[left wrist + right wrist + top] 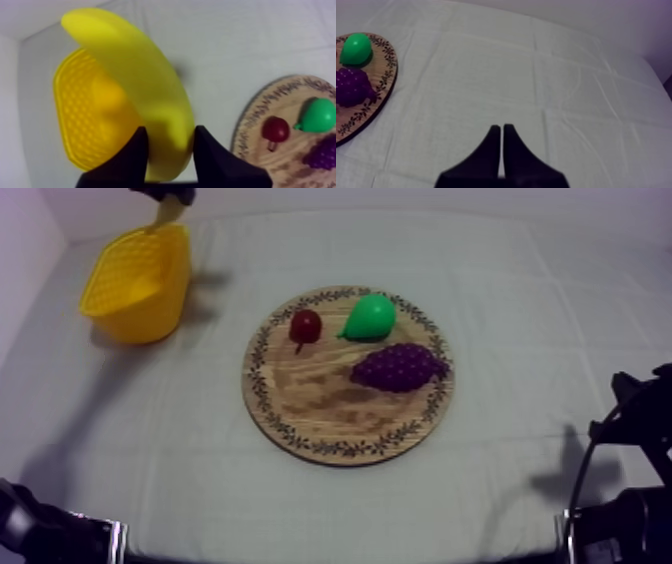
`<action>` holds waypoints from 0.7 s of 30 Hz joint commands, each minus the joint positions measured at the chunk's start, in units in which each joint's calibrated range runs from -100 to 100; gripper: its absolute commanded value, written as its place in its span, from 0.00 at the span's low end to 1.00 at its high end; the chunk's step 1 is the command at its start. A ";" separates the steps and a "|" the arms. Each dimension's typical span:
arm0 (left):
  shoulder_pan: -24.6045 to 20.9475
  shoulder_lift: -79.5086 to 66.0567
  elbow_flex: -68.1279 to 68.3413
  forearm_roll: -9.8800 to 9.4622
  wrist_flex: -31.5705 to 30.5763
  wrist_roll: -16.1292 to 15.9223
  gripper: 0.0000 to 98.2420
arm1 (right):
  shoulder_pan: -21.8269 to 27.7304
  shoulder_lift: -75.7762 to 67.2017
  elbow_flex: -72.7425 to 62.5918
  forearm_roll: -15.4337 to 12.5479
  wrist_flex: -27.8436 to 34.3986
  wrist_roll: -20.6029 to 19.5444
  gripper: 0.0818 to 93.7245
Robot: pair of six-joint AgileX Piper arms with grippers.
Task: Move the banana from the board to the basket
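Observation:
My left gripper (170, 198) hangs above the far rim of the yellow basket (140, 283), shut on the yellow banana (168, 213). In the left wrist view the banana (135, 90) stands between my two black fingers (132, 155), directly over the basket (85, 120). The round wooden board (330, 413) lies mid-table to the basket's right. My right gripper (501, 131) is shut on nothing, its fingers together as a wedge over bare cloth, with the board's edge (381, 92) off to its side.
On the board sit a small red fruit (305, 326), a green pear (371, 317) and purple grapes (398, 367). The pear (356, 48) and grapes (351, 86) also lie near the board's rim in the right wrist view. The right arm (625, 488) rests low at the table's side.

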 commanded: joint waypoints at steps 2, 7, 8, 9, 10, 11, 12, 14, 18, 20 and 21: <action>-5.63 0.96 0.46 -0.10 -1.47 -0.70 0.27 | -0.01 -0.02 0.02 0.01 -0.01 0.01 0.00; -10.21 4.13 3.25 0.00 -4.74 -1.31 0.27 | -0.01 -0.02 0.02 0.01 -0.01 0.01 0.00; -10.99 4.91 3.98 0.08 -5.60 -1.37 0.27 | -0.01 -0.02 0.02 0.01 -0.01 0.01 0.00; -11.73 5.63 4.79 0.19 -6.56 -1.43 0.27 | -0.01 -0.02 0.02 0.01 -0.01 0.01 0.00; -12.40 6.32 5.65 0.29 -7.57 -1.48 0.27 | -0.01 -0.02 0.02 0.01 -0.01 0.01 0.00; -12.98 6.98 6.53 0.40 -8.58 -1.49 0.27 | -0.01 -0.02 0.02 0.01 -0.01 0.01 0.00; -13.49 7.57 7.38 0.53 -9.54 -1.49 0.27 | -0.01 -0.02 0.02 0.01 -0.01 0.01 0.00; -14.35 8.63 9.04 0.87 -11.37 -1.48 0.27 | -0.01 -0.02 0.02 0.01 -0.01 0.01 0.00; -15.06 10.18 11.85 1.61 -14.21 -1.13 0.27 | -0.01 -0.02 0.02 0.01 -0.01 0.01 0.00; -14.89 10.77 13.05 2.05 -15.42 -0.80 0.27 | -0.01 -0.02 0.02 0.01 -0.01 0.01 0.00; -14.72 11.03 13.58 2.28 -15.99 -0.62 0.27 | -0.01 -0.02 0.02 0.01 -0.01 0.01 0.00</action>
